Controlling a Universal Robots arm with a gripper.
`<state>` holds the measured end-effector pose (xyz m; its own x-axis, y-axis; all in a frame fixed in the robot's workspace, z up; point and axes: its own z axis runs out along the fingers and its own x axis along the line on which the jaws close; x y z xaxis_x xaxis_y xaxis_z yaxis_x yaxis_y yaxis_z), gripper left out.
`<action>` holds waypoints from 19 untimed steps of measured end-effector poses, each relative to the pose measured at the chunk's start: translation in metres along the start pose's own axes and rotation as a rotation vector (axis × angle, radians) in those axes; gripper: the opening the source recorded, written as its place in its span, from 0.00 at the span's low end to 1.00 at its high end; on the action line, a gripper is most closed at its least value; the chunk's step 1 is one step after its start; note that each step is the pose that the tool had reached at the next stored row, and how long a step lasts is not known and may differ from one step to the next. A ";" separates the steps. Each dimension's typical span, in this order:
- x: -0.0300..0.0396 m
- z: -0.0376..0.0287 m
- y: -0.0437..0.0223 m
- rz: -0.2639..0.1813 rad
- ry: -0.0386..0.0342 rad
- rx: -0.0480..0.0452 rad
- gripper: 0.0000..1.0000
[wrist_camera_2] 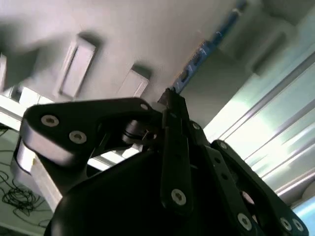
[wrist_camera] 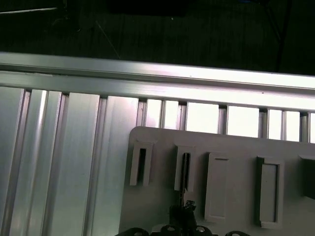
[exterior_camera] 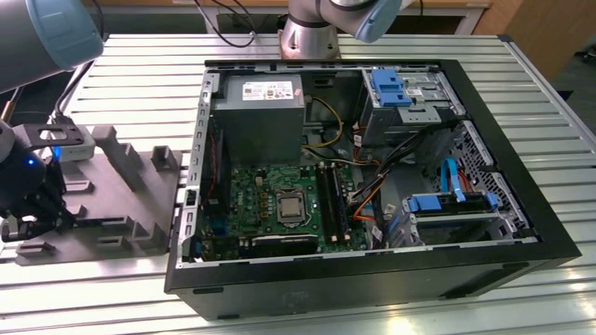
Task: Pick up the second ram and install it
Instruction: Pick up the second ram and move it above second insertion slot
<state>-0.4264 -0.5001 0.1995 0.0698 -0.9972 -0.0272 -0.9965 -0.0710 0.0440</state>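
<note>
Slatted table [exterior_camera: 121, 70]; second wrist view: hand [wrist_camera_2: 170, 100] pinches second ram [wrist_camera_2: 199, 52] edge-on.

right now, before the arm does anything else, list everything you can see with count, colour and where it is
table: one, silver slatted metal, under everything
computer case: one, black, open, mid-table
motherboard: one, green, inside the case
power supply: one, grey, inside the case beside the motherboard
drive brackets: two, blue, toward the exterior view's right of the case
fixture plate: one, grey, on the table at the exterior view's left of the case
second ram: one, dark, on edge in a fixture slot
arm: one, grey with blue caps
gripper: one, black, at the ram
</note>
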 end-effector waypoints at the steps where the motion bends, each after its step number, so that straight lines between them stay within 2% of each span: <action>1: 0.0000 0.0000 0.0000 0.000 0.0001 0.0000 0.12; 9: 0.0000 0.0000 0.0000 0.004 0.0000 0.0002 0.12; 14: 0.0000 0.0007 0.0000 0.091 -0.0038 0.0023 0.12; 19: 0.0000 0.0008 -0.0001 0.099 -0.0043 0.0027 0.12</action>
<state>-0.4263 -0.5002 0.1987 -0.0293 -0.9992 -0.0271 -0.9986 0.0281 0.0440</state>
